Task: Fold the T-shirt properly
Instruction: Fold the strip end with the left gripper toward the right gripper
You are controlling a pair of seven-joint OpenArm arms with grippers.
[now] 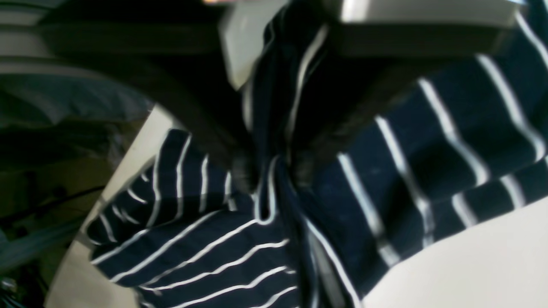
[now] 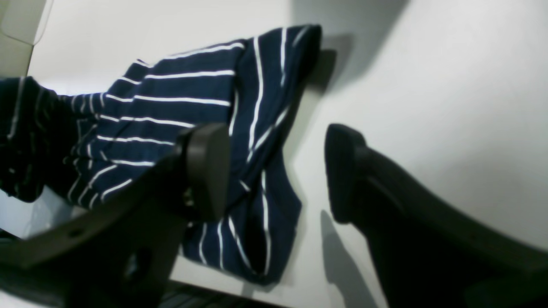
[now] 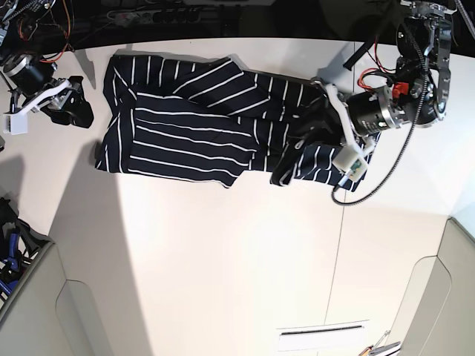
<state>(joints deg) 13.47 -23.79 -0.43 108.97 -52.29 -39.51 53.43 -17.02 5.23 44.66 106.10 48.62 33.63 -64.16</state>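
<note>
The T-shirt [image 3: 193, 126], dark navy with thin white stripes, lies spread across the far part of the white table [image 3: 223, 252]. My left gripper [image 3: 297, 144] sits over the shirt's right part. In the left wrist view a bunched fold of the T-shirt [image 1: 385, 162] runs up between the two dark fingers of that gripper [image 1: 272, 173], which stand slightly apart around it; this view is blurred. My right gripper [image 2: 274, 171] is partly open just off the shirt's edge [image 2: 180, 107], with nothing between its fingers. In the base view the right gripper [image 3: 70, 107] is beside the shirt's left side.
Cables and electronics [image 3: 148, 15] line the table's back edge. The table edge [image 1: 128, 167] drops off close to the shirt in the left wrist view. A white strip [image 3: 323, 337] lies near the front edge. Grey panels [image 3: 438, 297] stand at the front corners.
</note>
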